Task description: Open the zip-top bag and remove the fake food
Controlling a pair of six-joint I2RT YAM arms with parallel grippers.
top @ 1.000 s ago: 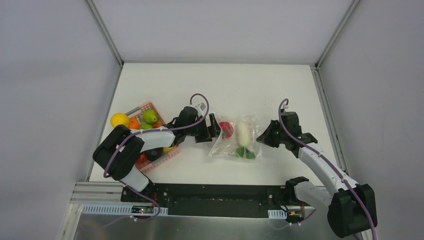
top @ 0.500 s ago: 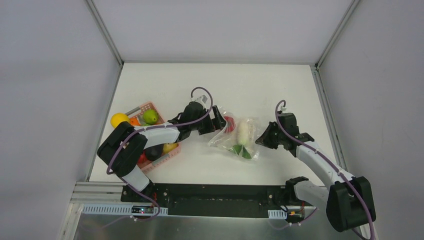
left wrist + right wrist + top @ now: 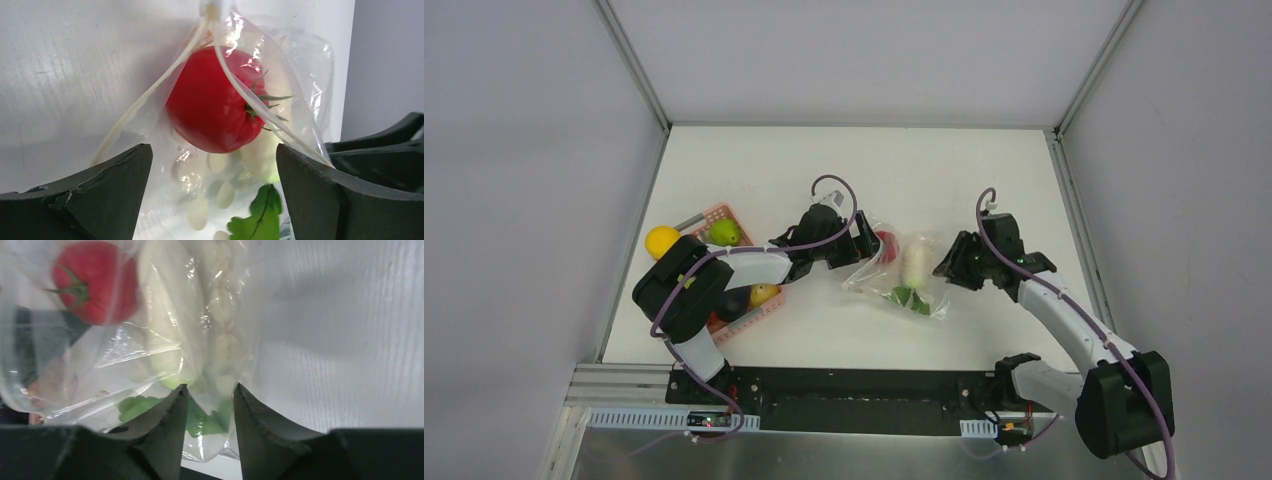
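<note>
Zip-top bag (image 3: 902, 276): left gripper (image 3: 870, 246) has crept closer, jaws wide open; right gripper (image 3: 941, 268) nudged in, jaws opening, can't tell if they're gripping.

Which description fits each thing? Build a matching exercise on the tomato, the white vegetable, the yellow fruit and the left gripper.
Things:
1 tomato
2 white vegetable
3 yellow fruit
4 left gripper

Descriptions:
a at the pink basket, far-left corner
b open, straddling the zip-top bag
c red, inside the bag
d inside the bag, between tomato and right gripper

Pairs: 1c, 2d, 3a, 4b
</note>
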